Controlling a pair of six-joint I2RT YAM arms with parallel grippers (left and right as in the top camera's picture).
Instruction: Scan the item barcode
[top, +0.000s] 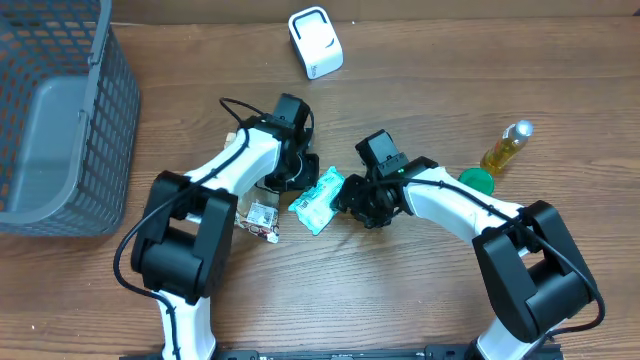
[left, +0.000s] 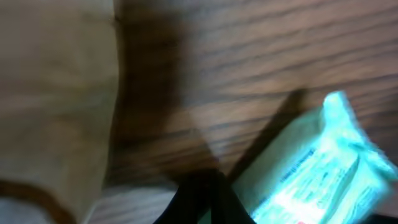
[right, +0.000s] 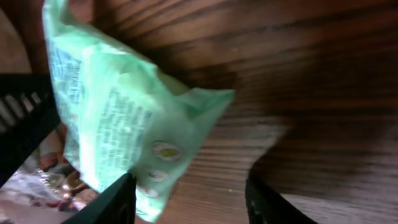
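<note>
The item, a mint-green plastic packet (top: 318, 200), lies flat on the wooden table between my two grippers. My left gripper (top: 297, 178) is at its upper left edge. In the left wrist view its dark fingers (left: 208, 200) are pressed together, shut, with the packet (left: 311, 174) just to their right. My right gripper (top: 353, 203) is at the packet's right end. It (right: 189, 202) stands open, and a corner of the packet (right: 112, 118) lies between the jaws, against the left finger (right: 115, 202). A white scanner (top: 315, 42) stands at the back of the table.
A grey mesh basket (top: 60, 120) fills the far left. A small clear packet (top: 262, 219) lies below the left gripper. A yellow bottle (top: 505, 148) and a green cap (top: 478, 181) lie to the right, behind my right arm.
</note>
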